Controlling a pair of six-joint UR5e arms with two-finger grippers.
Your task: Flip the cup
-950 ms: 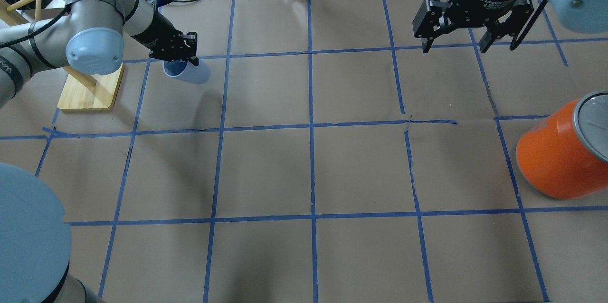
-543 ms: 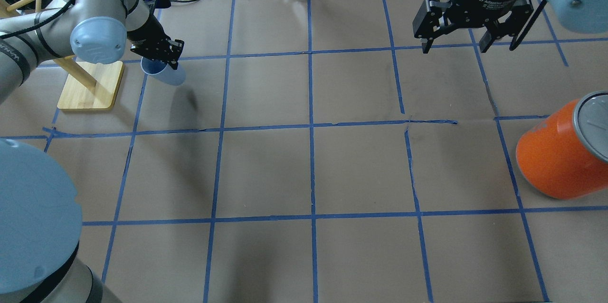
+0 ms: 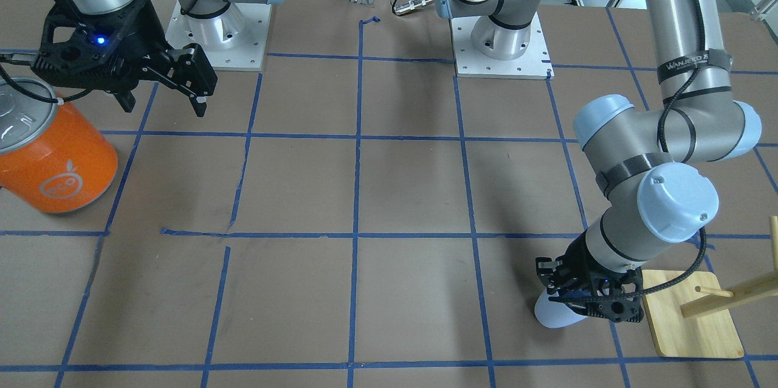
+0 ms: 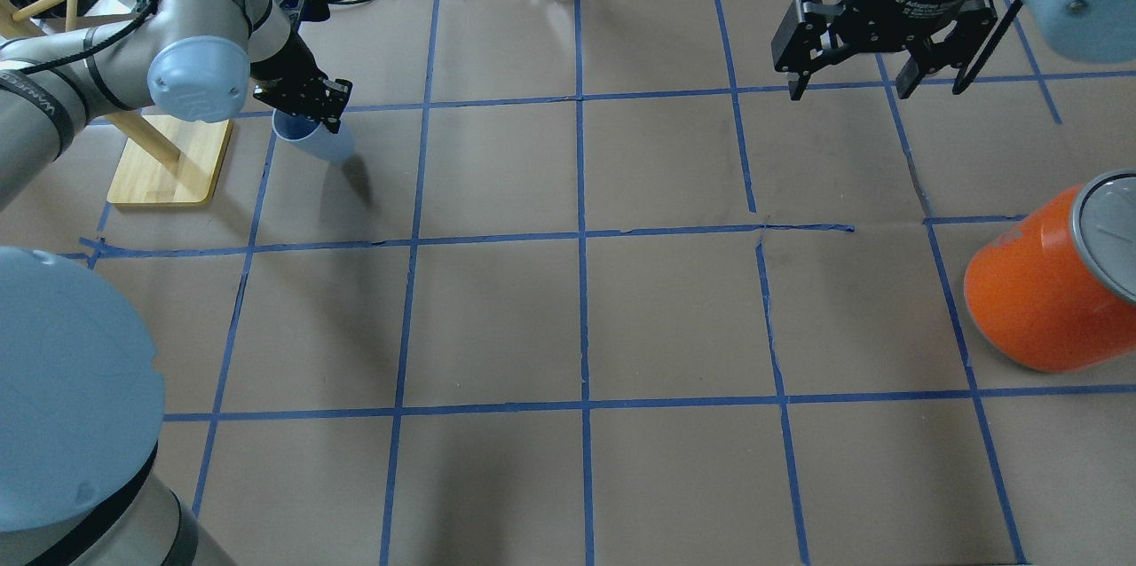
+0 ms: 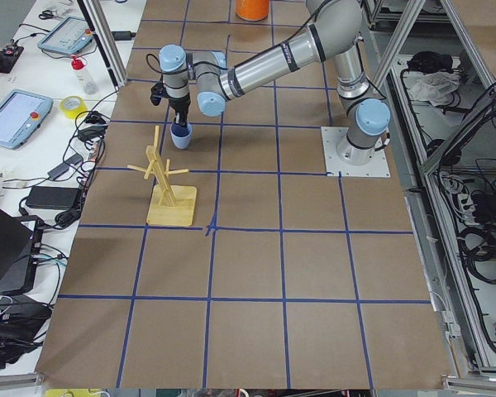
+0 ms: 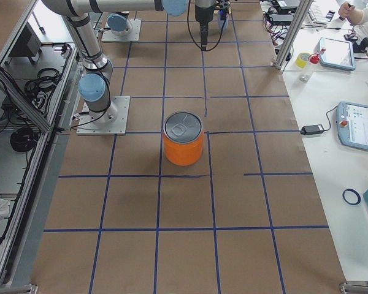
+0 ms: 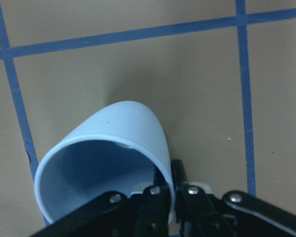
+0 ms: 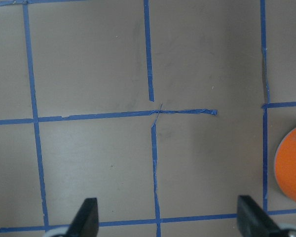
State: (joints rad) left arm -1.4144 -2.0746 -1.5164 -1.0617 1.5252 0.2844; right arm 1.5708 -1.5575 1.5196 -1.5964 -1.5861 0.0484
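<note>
In the front view the left jaws cover the cup (image 3: 550,315) at its rim; the overhead's right edge crops the orange can (image 4: 1043,300).

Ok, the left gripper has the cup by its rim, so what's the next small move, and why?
Probably open the left gripper to release the cup, then lift away. The left gripper is shut on the rim, one finger inside, and the cup is upright on the table; released now it would likely stay standing.

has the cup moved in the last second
Yes. In the overhead view the cup, held by the left gripper, has shifted left, toward the wooden stand.
</note>
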